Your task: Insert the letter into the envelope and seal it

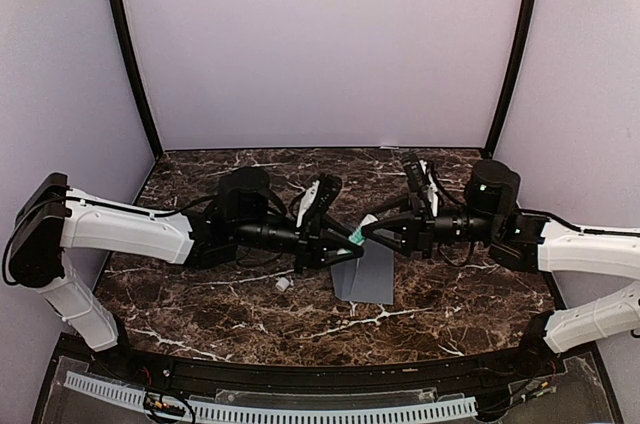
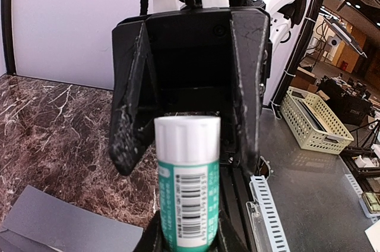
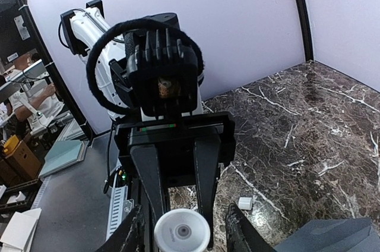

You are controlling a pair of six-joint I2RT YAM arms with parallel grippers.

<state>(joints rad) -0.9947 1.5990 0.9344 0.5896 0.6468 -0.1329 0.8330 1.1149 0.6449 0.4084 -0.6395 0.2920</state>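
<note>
Top external view: both arms reach inward, forearms low and nearly level, wrists meeting nose to nose over the marble table (image 1: 200, 314). The left gripper (image 1: 345, 240) is clamped on a green glue stick (image 1: 358, 235) pointing at the right gripper (image 1: 374, 229). The grey envelope (image 1: 368, 274) lies flat directly below the two grippers. The letter is not in sight.

Left wrist view: the glue stick (image 2: 187, 198) rises from the left gripper (image 2: 187, 239), its white twist base between the right gripper's (image 2: 187, 115) spread jaws, with a gap on either side. The envelope (image 2: 59, 225) is below and to the left.

Right wrist view: the twist base sits between the right gripper's (image 3: 185, 234) own jaws, which do not touch it. The envelope's corner (image 3: 332, 237) lies below on the right, a small white piece (image 3: 244, 203) just beyond.

The stick looks rigid, light and smooth, likely best pinched across the twist base's sides. The envelope is probably thin and limp, easiest lifted by an edge.
</note>
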